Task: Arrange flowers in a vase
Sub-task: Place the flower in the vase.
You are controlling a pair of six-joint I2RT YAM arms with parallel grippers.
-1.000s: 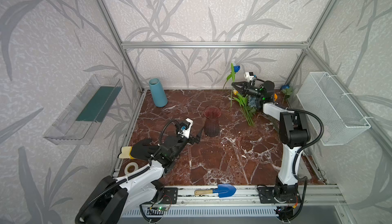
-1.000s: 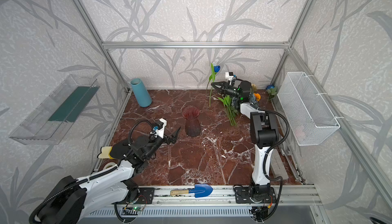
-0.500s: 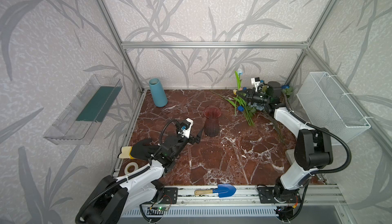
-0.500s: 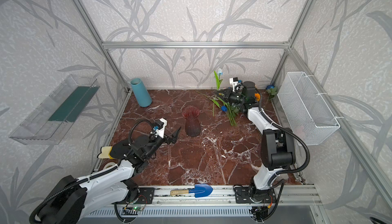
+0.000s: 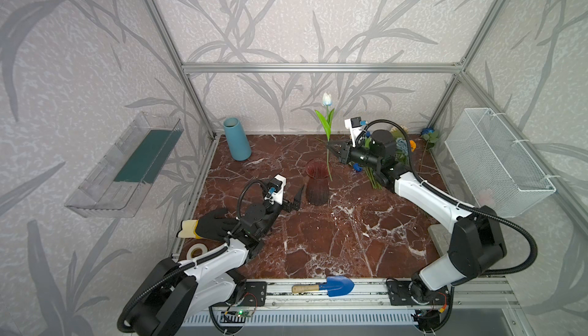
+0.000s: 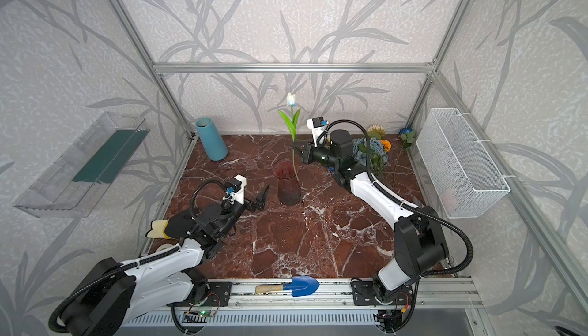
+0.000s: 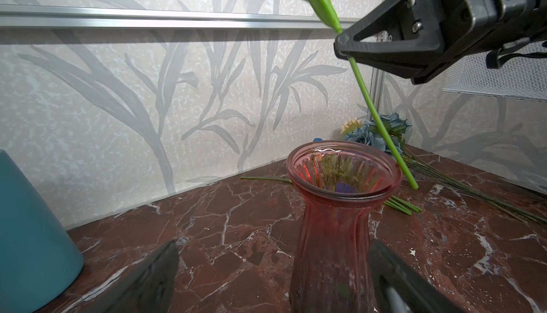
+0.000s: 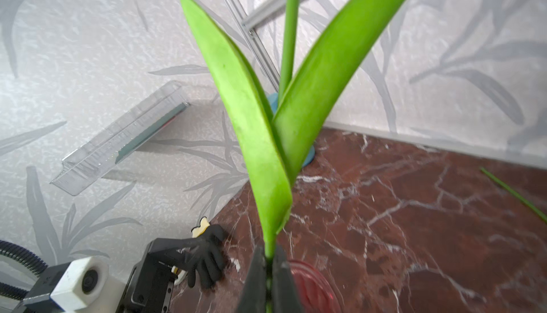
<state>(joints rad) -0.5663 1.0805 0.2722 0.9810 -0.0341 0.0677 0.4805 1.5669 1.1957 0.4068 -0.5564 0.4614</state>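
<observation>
The right gripper (image 5: pixel 329 147) is clamped tight on the green stem of a white, blue-tinged artificial tulip (image 5: pixel 325 123), gripping just below its 2 long leaves. It holds the tulip nearly upright, bloom uppermost, above the red-brown marble table (image 5: pixel 318 242). The right wrist view shows the fingers (image 8: pixel 254 279) pressed together with the stem pinched between them.

The lower end of the stem slants down past the ribbed, pink-red glass vase (image 5: pixel 317 186). In the left wrist view the stem's tip hangs just outside the vase's rim (image 7: pixel 343 148), on the side toward the right arm, not in the mouth. The vase stands upright near the middle of the table.

The left gripper (image 6: pixel 260 199) is spread wide and holds nothing. It sits well above the table, just beside the vase, and its 2 black fingers (image 7: pixel 154 276) frame the vase's body in the wrist view; whether they touch it cannot be told.

The other flowers (image 6: pixel 372 151), dusty-blue roses, a cream sunflower, an orange marigold and a deep blue rose, lie at the table's back right corner, behind the right arm.
</observation>
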